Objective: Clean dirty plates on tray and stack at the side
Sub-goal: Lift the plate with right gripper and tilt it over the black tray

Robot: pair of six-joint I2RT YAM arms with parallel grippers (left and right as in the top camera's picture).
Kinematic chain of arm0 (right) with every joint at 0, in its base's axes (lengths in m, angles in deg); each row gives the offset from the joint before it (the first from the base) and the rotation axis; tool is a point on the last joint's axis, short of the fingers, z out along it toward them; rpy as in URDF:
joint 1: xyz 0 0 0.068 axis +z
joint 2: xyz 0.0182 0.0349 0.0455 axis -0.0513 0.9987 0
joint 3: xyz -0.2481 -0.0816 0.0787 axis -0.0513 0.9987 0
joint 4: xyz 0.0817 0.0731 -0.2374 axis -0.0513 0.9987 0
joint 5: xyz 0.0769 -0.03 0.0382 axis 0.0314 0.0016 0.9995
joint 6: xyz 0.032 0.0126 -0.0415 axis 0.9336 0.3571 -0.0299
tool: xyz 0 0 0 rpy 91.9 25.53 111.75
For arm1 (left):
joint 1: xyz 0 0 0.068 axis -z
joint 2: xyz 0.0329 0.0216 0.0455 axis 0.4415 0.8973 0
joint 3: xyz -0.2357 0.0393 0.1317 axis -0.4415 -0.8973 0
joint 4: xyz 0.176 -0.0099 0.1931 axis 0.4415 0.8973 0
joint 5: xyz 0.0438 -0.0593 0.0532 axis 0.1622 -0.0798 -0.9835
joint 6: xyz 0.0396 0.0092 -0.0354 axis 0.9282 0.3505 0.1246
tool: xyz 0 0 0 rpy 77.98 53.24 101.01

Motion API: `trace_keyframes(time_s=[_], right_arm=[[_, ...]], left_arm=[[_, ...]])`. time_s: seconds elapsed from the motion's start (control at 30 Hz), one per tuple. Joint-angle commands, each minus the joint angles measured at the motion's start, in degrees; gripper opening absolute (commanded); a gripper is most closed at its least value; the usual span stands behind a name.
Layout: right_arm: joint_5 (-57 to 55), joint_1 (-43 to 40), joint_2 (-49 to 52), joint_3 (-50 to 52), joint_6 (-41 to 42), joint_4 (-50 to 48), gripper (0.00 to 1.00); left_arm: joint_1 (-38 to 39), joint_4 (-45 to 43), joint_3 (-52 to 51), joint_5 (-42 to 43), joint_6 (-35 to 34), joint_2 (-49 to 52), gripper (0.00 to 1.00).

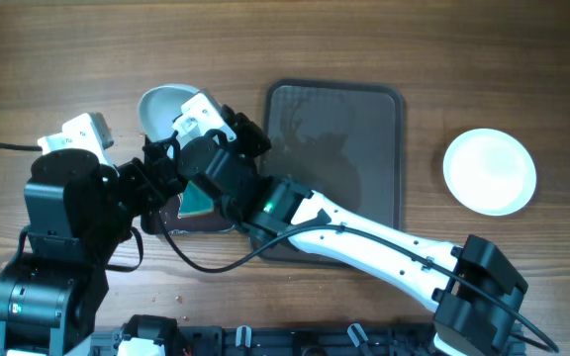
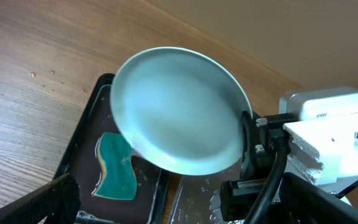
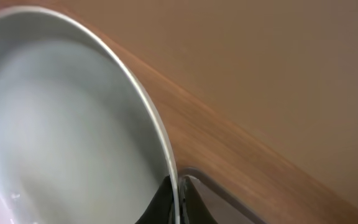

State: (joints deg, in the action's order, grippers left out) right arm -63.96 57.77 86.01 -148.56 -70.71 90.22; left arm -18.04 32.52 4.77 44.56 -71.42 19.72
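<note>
Closest to the robot's base, the left gripper stands wide open with nothing between its fingers. It hovers over the small black tray, where the teal sponge lies flat on the floor of that tray.

Just beyond it, the right arm reaches across from the right side of the table. The right gripper is pinched tight on the rim of the held plate, with one finger on each face of the edge. This round white plate is off the table and steeply tilted, its hollow face turned toward the left wrist camera. That face looks plain white, with no teal smear to be seen. From overhead it sits above the far end of the black tray, to the left of the brown tray.

The brown tray lies flat in the middle of the table, its near right corner under the right arm.

Farther out, well apart from the tray's right edge, the stacked plate rests flat on the wood. How many plates lie there cannot be told.
</note>
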Motion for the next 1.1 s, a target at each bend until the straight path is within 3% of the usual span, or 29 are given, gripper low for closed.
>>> trace_keyframes(time_s=[0.0, 1.07], right_arm=[[-3.80, 0.48, -1.79, -0.74, -0.74, -0.52, 0.04], [-8.98, 0.57, -1.79, -0.74, -15.98, -9.57, 0.04]], left_arm=[[-0.31, -0.13, 0.92, -0.15, 0.26, -0.04, 1.00], [-0.31, -0.13, 0.92, -0.15, 0.26, -0.04, 1.00]])
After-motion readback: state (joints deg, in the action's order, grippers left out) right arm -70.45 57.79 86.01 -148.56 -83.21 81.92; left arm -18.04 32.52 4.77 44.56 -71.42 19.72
